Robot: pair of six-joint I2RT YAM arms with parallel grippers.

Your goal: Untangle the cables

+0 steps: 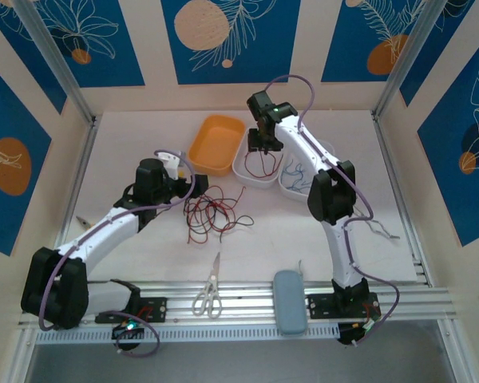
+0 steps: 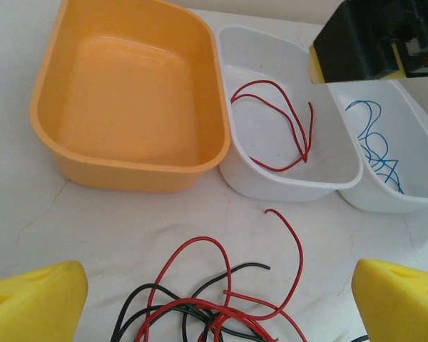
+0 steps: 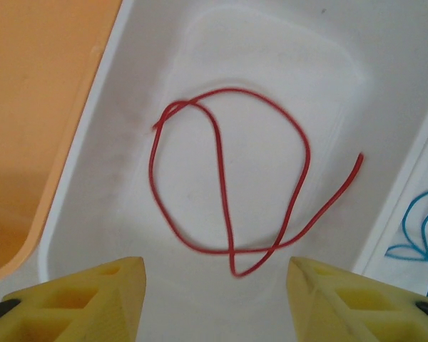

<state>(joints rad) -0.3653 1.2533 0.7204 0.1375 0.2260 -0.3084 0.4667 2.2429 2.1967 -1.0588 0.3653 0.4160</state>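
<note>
both my grippers open, nothing held.
my right gripper hangs with jaws apart over the white tray, where one red cable lies loose. my left gripper gapes wide above the red and black tangle on the table. a blue cable lies in the next tray.

Red/blk cables tangled on table, red cable looped in white tray, blue cable in next tray
</note>
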